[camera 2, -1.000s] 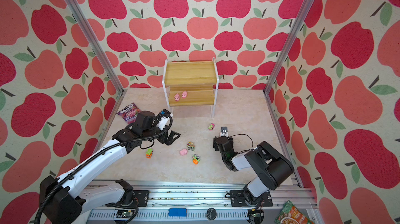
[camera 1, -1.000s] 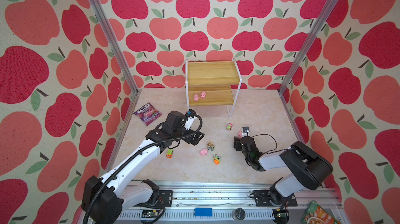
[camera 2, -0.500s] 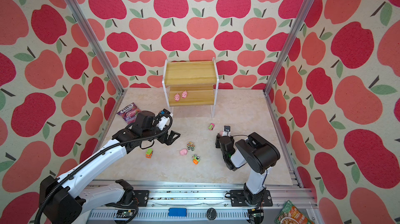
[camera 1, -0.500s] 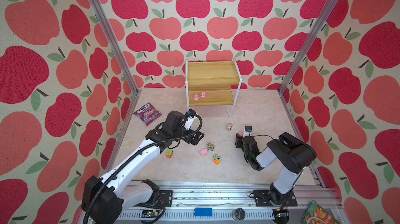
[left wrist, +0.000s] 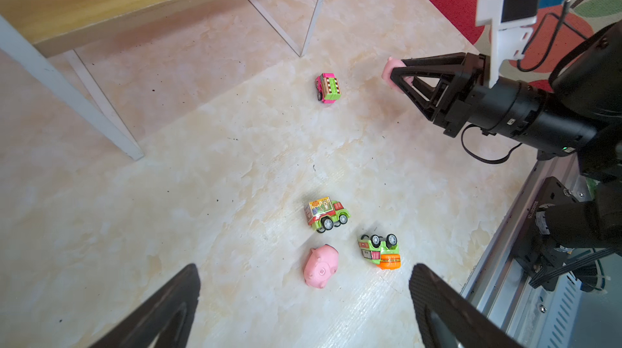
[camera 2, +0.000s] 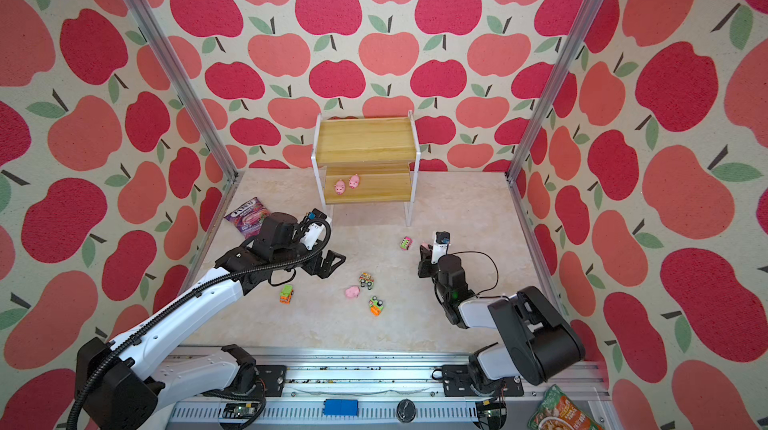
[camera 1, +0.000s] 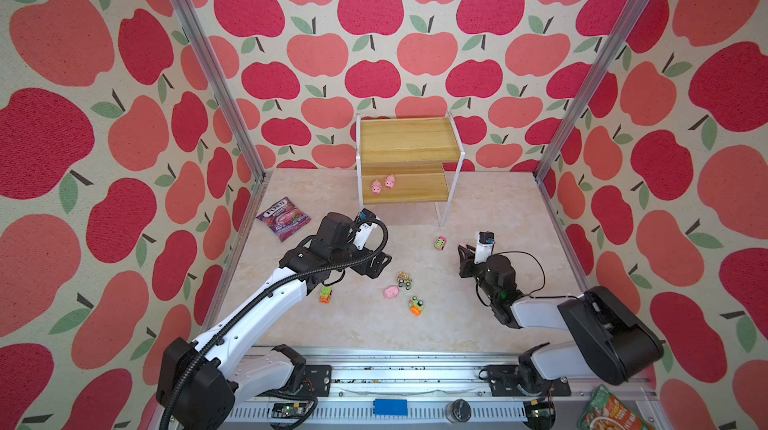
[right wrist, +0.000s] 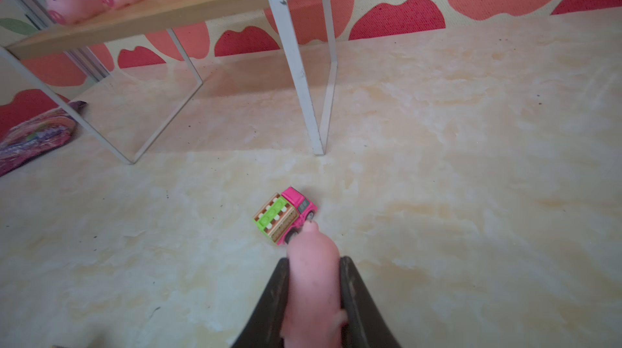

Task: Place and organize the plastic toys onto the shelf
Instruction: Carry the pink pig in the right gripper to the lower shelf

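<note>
You saw red and salmon apples with green leaves patterning the walls [camera 1: 374, 12], a cream marbled floor [camera 1: 498, 207], a yellowish shelf [camera 1: 405, 139] with white frame, a pink pig [right wrist: 313, 279], and a pink-and-green truck [right wrist: 286, 215].

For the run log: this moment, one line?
right tool: shut on pink pig | left tool: open | shelf lower board: two pink pigs
</note>
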Motion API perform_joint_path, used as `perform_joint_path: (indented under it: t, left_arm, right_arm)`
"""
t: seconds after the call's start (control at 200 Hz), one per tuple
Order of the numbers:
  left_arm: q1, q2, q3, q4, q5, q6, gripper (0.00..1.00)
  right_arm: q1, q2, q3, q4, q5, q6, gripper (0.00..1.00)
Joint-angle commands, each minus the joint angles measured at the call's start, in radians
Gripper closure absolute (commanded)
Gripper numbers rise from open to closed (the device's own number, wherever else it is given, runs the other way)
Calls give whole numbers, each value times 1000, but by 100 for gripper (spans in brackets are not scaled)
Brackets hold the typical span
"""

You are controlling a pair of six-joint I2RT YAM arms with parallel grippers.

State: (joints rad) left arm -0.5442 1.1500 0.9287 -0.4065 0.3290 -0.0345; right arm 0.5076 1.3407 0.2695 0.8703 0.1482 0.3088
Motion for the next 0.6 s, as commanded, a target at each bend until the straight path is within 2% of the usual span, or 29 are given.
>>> perform_joint_path:
  t: [0.0, 0.13, 0.255, 0.44, 0.595]
  left_arm:
    - [13, -14, 8, 25, -7, 5, 0]
    - [26, -32, 8, 25, -11, 2, 0]
    - [47, -53, 9, 27, -12, -1, 0]
    - [94, -92, 10, 27, -26, -7, 0]
    - [185, -115, 16, 25, -39, -29, 0]
  right_arm:
    - [-2, -118, 66, -302, -143, -41, 73]
    - [1, -214, 126, -462, -251, -61, 73]
    - [32, -247, 185, -553, -269, -74, 72]
    - [113, -216, 277, -564, -205, -69, 72]
    - [191, -114, 379, -521, -99, -61, 72]
